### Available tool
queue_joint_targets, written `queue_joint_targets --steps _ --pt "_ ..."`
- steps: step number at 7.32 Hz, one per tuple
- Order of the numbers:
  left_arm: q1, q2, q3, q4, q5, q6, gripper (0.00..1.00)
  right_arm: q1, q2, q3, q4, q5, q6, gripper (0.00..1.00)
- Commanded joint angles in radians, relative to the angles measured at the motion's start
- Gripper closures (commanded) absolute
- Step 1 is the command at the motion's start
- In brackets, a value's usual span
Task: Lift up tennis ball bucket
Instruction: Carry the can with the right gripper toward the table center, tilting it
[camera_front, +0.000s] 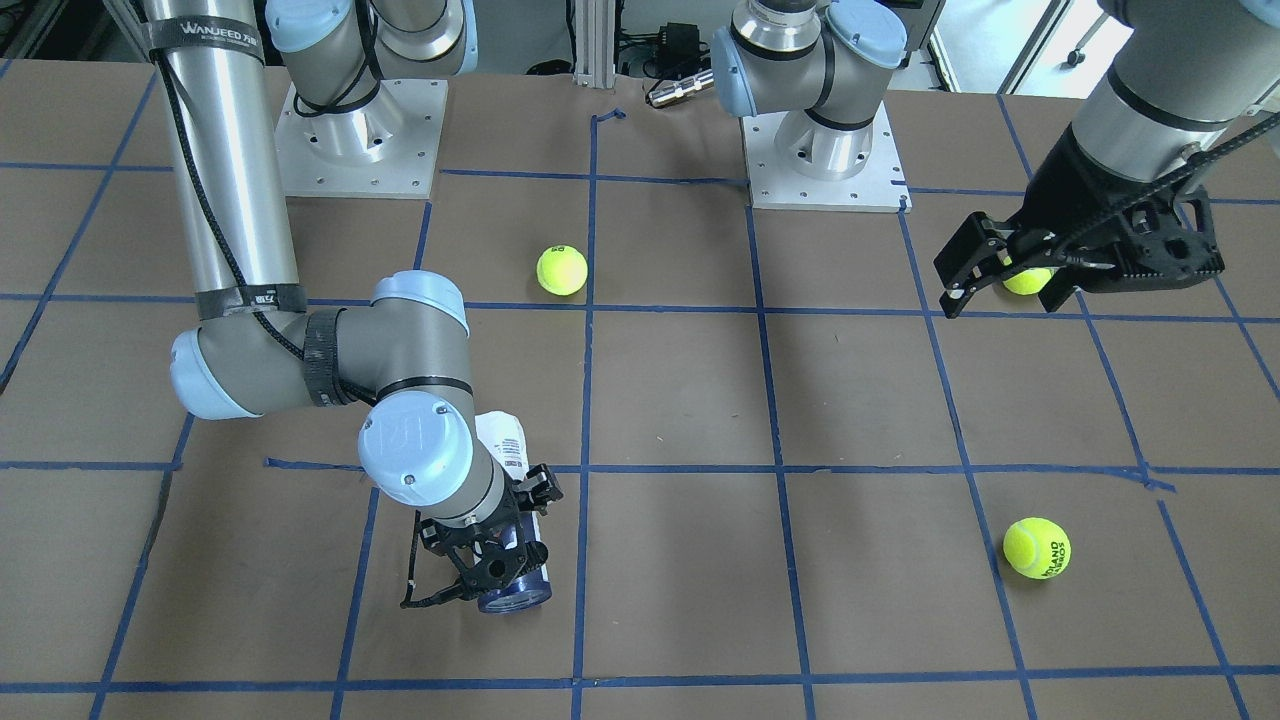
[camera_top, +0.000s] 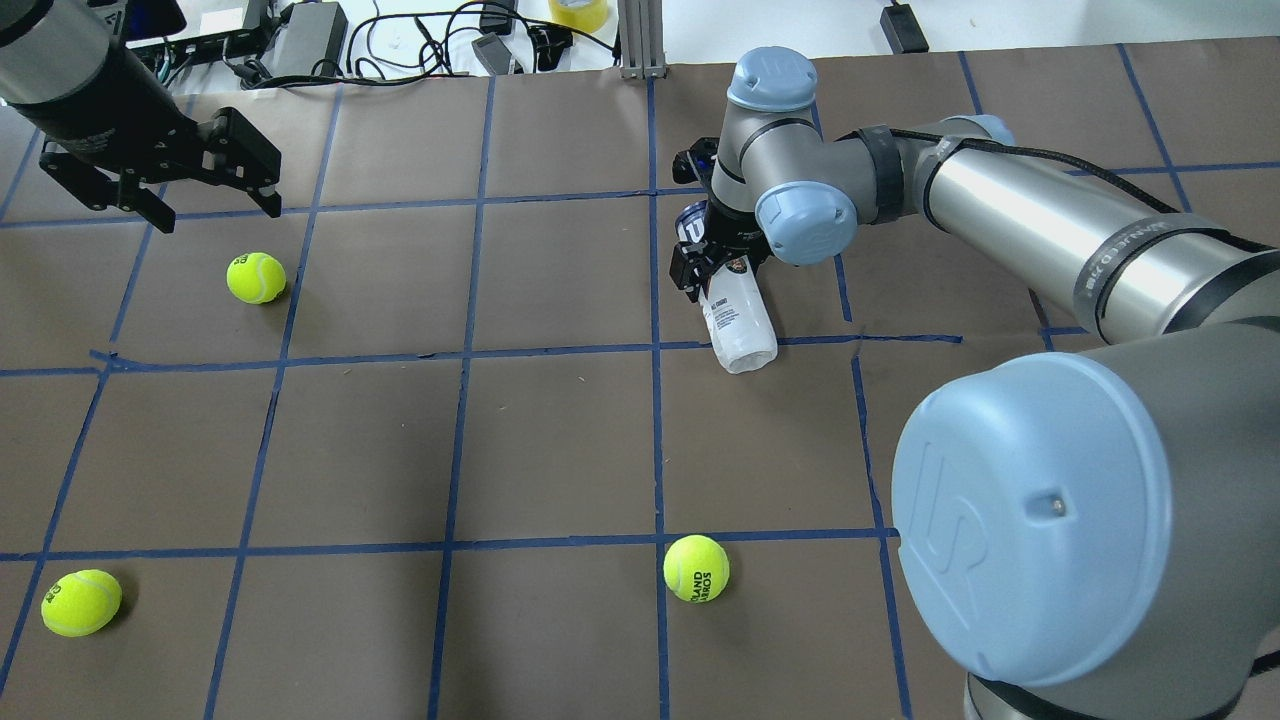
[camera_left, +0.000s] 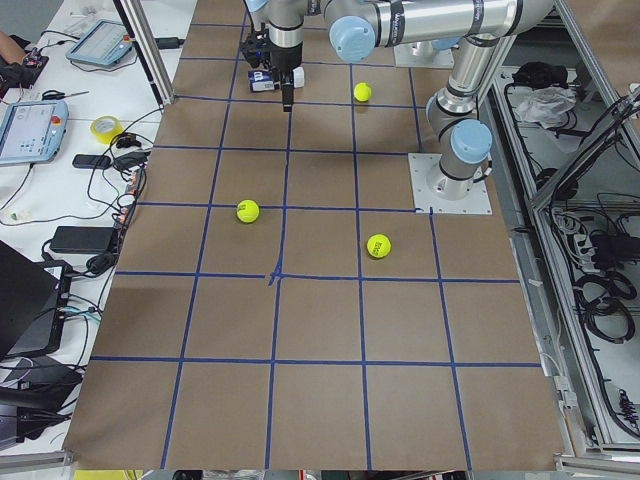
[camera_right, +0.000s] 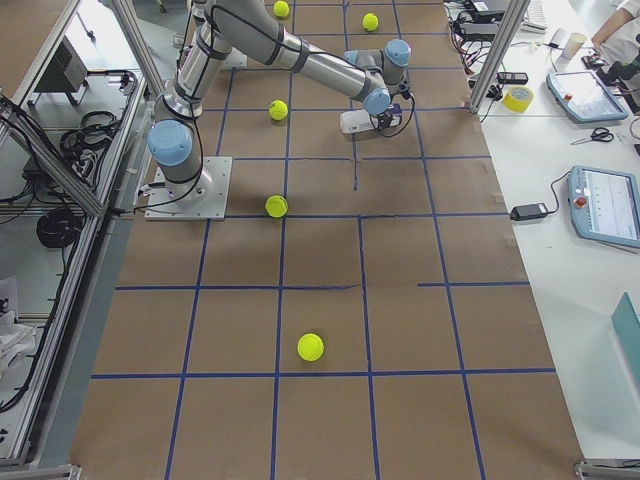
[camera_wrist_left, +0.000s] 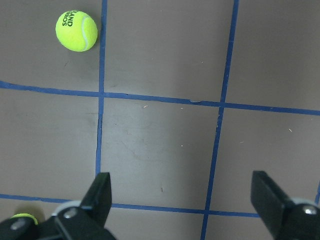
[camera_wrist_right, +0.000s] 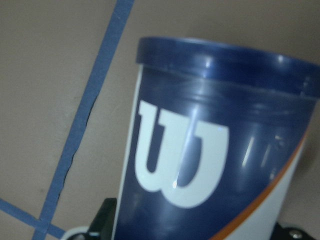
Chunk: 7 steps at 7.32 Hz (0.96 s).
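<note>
The tennis ball bucket (camera_top: 738, 322) lies on its side on the brown table, dark blue rim toward the far edge, white end toward the robot. It also shows in the front-facing view (camera_front: 503, 440). My right gripper (camera_top: 705, 262) is down over its blue rim end, and the jaws stand wide on either side of the can. The right wrist view shows the navy section with the white "W" (camera_wrist_right: 180, 165) filling the frame, and one finger (camera_wrist_right: 102, 222) close beside the can. My left gripper (camera_top: 215, 212) hangs open and empty above the table's far left.
Five yellow-green tennis balls lie on the table: one (camera_top: 256, 277) under the left gripper, one (camera_top: 81, 602) at the near left, one (camera_top: 696, 568) near the middle front, two at the right. Blue tape lines grid the table. The arm bases (camera_front: 360, 130) stand at the robot's edge.
</note>
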Motion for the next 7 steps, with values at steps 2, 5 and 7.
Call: queue_joint_targets --steps 2,5,7 --pt "-0.001 0.003 0.000 0.000 -0.002 0.000 0.00 0.000 0.002 -0.002 0.003 -0.005 0.003 0.34" --pt "-0.001 0.001 0.000 0.002 -0.006 -0.001 0.00 0.022 -0.012 -0.020 -0.022 0.004 -0.008 0.48" --pt "-0.001 -0.001 0.000 0.003 -0.006 0.000 0.00 0.112 -0.036 -0.020 -0.098 -0.005 -0.075 0.47"
